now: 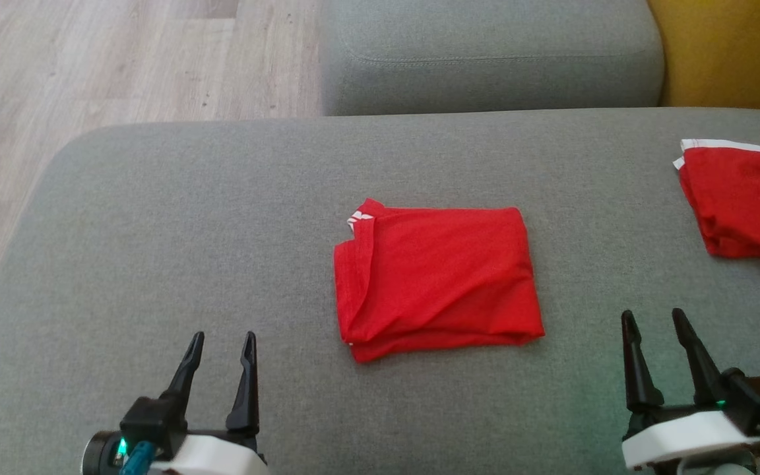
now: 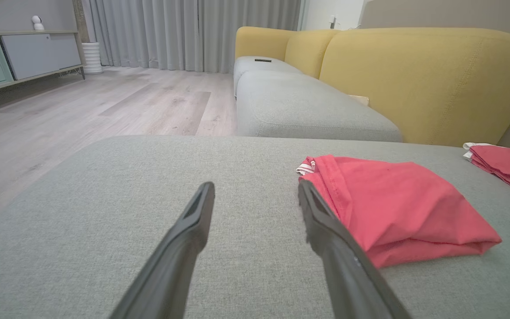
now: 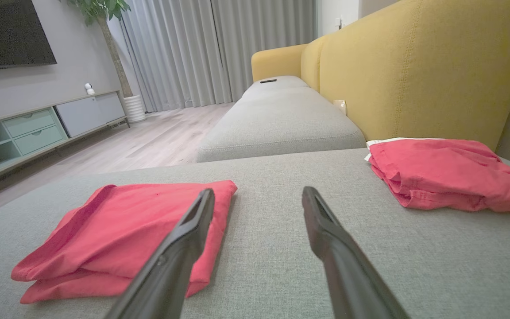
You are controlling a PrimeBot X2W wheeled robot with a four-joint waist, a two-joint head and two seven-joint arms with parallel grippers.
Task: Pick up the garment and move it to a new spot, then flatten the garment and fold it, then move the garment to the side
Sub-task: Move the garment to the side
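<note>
A red garment (image 1: 436,280) lies folded into a neat rectangle in the middle of the grey cushion (image 1: 221,231), a white-striped trim peeking out at its far left corner. In the left wrist view the garment (image 2: 392,208) sits just right of my fingers; in the right wrist view the garment (image 3: 122,235) sits to the left. My left gripper (image 1: 221,340) stands open at the lower left, apart from the cloth. My right gripper (image 1: 654,316) stands open at the lower right, also empty. Both hover just above the cushion.
A second red garment (image 1: 746,201) with white trim lies folded at the cushion's far right edge, also seen as a second garment (image 3: 450,177). Another grey seat cushion (image 1: 485,53) continues beyond, with a yellow backrest (image 1: 729,53) on the right and wood floor (image 1: 90,66) to the left.
</note>
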